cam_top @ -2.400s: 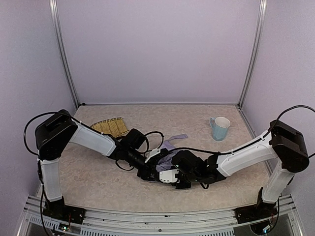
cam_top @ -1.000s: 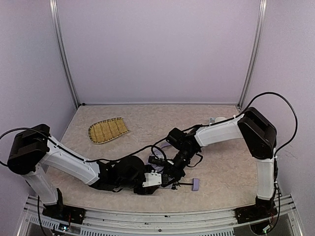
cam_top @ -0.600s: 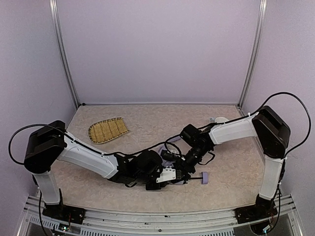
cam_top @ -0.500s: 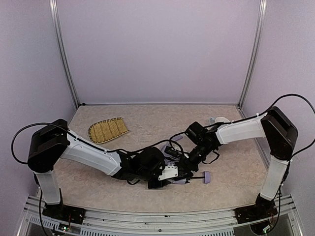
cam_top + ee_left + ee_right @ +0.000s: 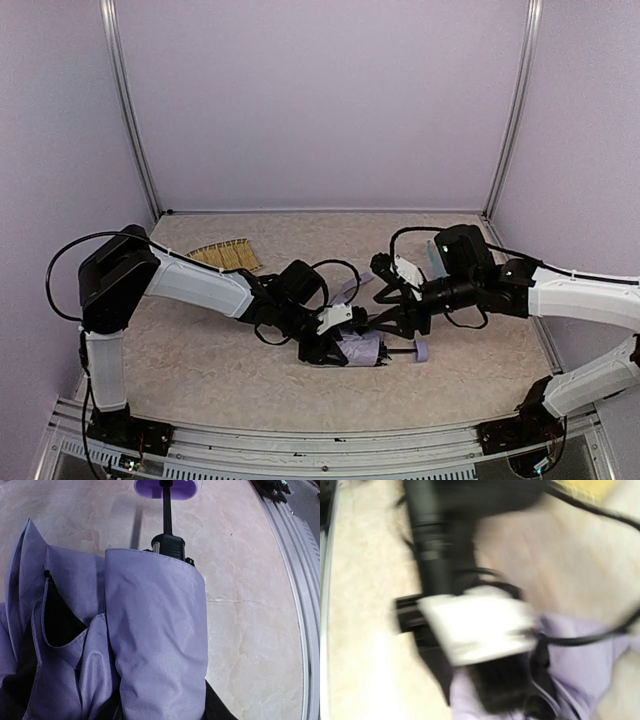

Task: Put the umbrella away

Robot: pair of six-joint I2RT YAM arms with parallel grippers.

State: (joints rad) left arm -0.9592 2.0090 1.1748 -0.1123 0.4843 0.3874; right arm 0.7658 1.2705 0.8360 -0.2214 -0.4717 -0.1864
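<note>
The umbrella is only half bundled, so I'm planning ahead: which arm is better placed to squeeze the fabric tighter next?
Probably left: the left gripper is clamped on the fabric of the umbrella, while the right gripper hangs open above it, holding nothing.

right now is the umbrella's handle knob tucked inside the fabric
No, the handle knob lies bare on the table, with exposed black shaft between it and the folded fabric.

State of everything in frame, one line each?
umbrella: collapsed, lying on table, fabric loose
left gripper: shut on umbrella fabric
right gripper: looks open, holding nothing
woven tray: flat, partly behind left arm
mug: mostly hidden by right arm
</note>
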